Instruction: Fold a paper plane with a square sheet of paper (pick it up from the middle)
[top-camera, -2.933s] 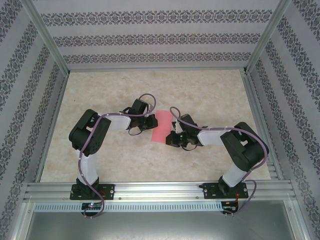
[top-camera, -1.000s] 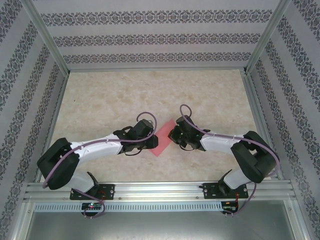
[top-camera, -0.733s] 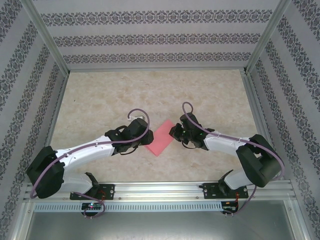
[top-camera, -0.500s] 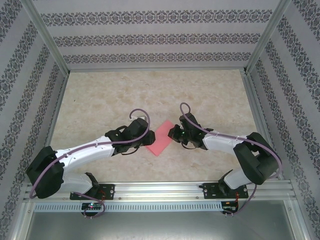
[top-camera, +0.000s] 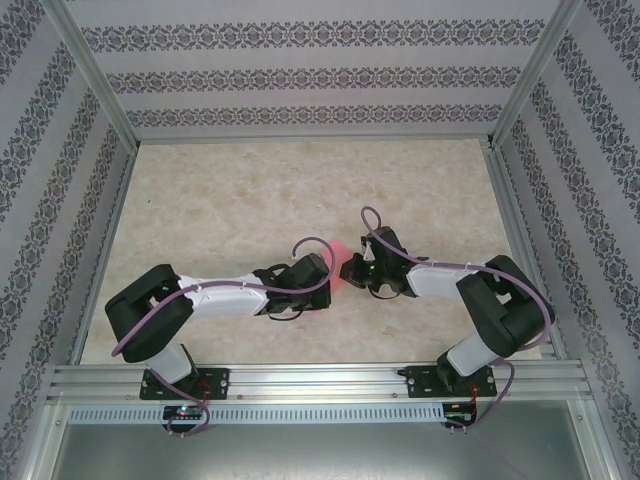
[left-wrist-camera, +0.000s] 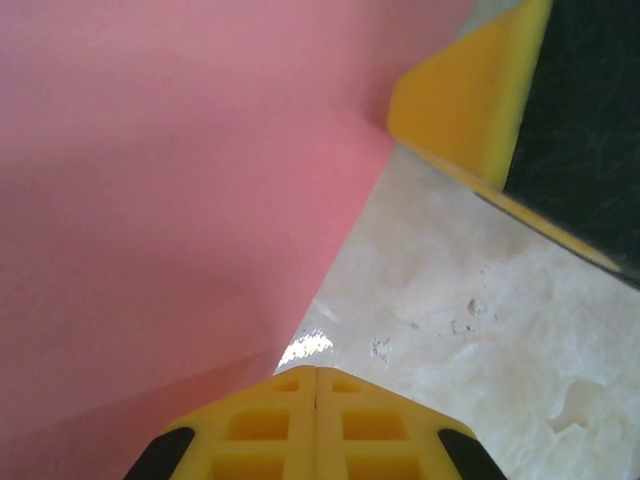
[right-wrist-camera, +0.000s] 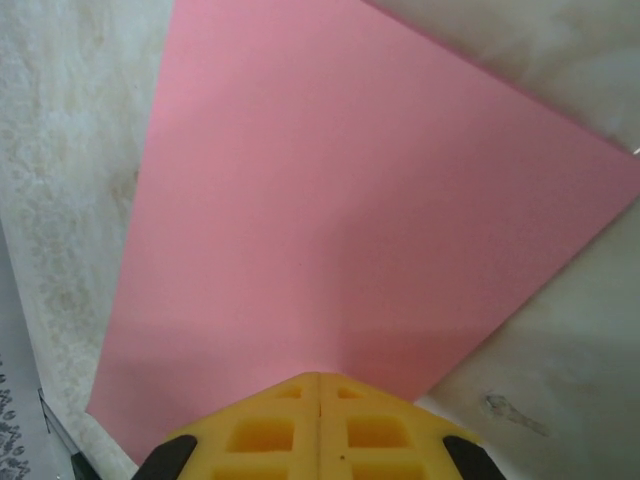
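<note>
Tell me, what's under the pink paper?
The marbled table shows past the edges of the pink paper. Whatever lies beneath its middle is covered by the sheet itself.

The square sheet of paper (right-wrist-camera: 350, 220) is plain pink-red, thin and smooth, with no sharp crease that I can see across its face. Seen from above, only a small patch of it shows, in the near half of the table (top-camera: 220, 200) and squeezed between my two pincers. One corner runs in under the tip of my right pincer (right-wrist-camera: 320, 380). At my left pincer (left-wrist-camera: 315, 372) a straight edge ends at the tip, and the sheet bends softly there.
</note>
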